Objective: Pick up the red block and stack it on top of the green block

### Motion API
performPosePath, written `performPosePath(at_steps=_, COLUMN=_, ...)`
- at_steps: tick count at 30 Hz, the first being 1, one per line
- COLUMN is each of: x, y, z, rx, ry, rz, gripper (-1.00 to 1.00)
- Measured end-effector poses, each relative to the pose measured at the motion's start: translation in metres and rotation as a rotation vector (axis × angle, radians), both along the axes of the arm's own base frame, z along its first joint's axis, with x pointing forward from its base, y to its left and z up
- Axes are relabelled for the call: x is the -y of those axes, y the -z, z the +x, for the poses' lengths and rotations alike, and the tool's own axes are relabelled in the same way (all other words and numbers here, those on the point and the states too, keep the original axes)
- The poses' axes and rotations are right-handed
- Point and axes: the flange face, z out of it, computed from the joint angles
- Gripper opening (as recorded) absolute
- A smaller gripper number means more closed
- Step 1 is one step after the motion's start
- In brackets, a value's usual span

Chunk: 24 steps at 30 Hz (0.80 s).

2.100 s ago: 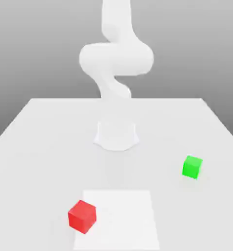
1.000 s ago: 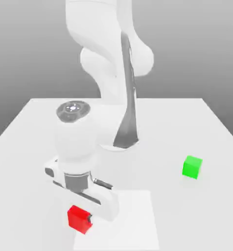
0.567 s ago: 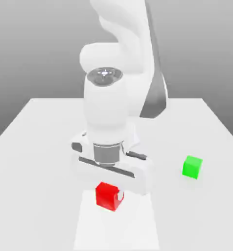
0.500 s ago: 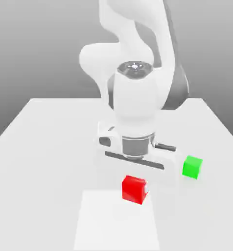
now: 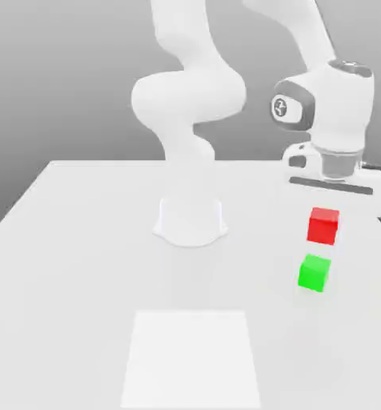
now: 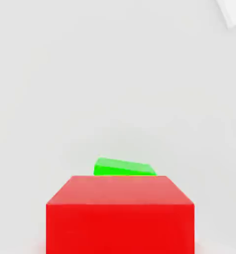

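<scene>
Arm (image 5: 194,96) rises from its round base (image 5: 190,222) at mid-table and reaches to the exterior view's right. Gripper (image 5: 324,215) hangs in the right of that frame, above the table (image 5: 82,264), pinching the red block (image 5: 322,226) from both sides. Red block is in the air, clear of the surface.

Green block (image 5: 314,272) sits on the table, right of centre in the exterior frame, just below the red block with a small gap between them; not touching. The red one looks a shade toward the exterior view's right of the green one.

Hand view: red block (image 6: 120,213) looms large at lower centre, held level; a sliver of green block (image 6: 124,167) shows just past its top edge.

A paler square patch (image 5: 192,358) marks the table surface at lower centre of the exterior frame, well apart from both blocks.
</scene>
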Motion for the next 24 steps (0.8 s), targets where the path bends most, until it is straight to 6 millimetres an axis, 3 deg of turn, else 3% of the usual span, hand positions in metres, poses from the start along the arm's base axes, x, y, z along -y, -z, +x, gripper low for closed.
performPosePath(at_steps=24, x=0.001, y=0.061, z=-0.001, rx=-0.005, ry=0.003, rz=-0.001, gripper=-1.0)
